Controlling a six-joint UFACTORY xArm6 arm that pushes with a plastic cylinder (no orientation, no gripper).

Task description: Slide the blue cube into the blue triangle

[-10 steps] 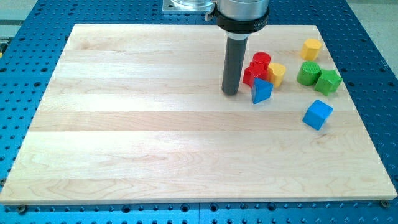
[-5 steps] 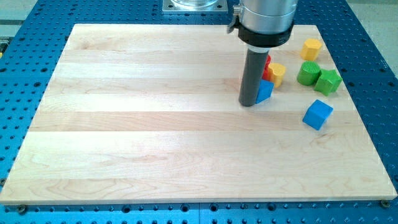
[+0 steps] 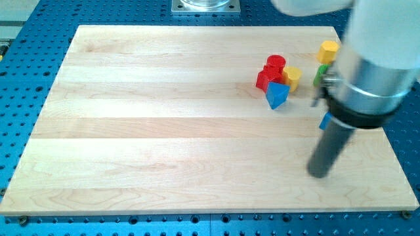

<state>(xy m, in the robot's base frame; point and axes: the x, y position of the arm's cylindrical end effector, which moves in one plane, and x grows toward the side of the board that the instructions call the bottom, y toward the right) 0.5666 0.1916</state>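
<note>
The blue triangle lies on the wooden board at the upper right, touching the red blocks behind it. The blue cube is mostly hidden behind my rod; only a sliver of it shows at the rod's left side. My tip rests on the board at the lower right, below the blue cube and well to the lower right of the blue triangle.
Two red blocks and a yellow block crowd just above the blue triangle. Another yellow block sits near the top right corner. A green block is partly hidden by the arm.
My tip has swept from beside the blue triangle's left to the lower right of the board. It now covers the blue cube and the green blocks. No block has visibly moved, except that the blue triangle has turned slightly.
</note>
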